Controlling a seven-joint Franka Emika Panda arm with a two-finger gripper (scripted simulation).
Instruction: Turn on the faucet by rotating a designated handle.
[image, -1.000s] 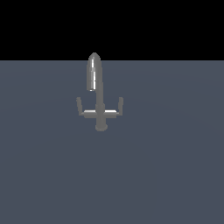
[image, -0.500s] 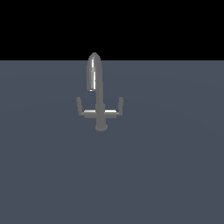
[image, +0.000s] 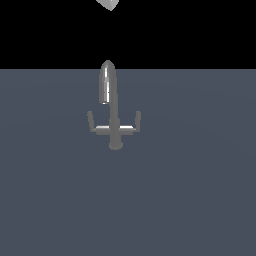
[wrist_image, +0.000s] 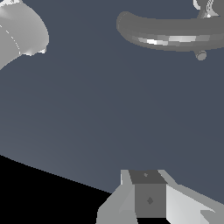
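Claw (wrist_image: 148, 199) state cannot be determined: the wrist view shows only one dark pad with pale housing around it, and the exterior view shows only a pale tip at the frame's upper edge, well above the faucet. Worktop (image: 200, 200) is a flat slate-grey surface. Faucet (image: 113, 107) stands upright near the middle of the worktop, its arched glossy spout drooping toward the exterior view's left. Handle (image: 91, 120) is the upturned lever ending the crossbar on that same side.
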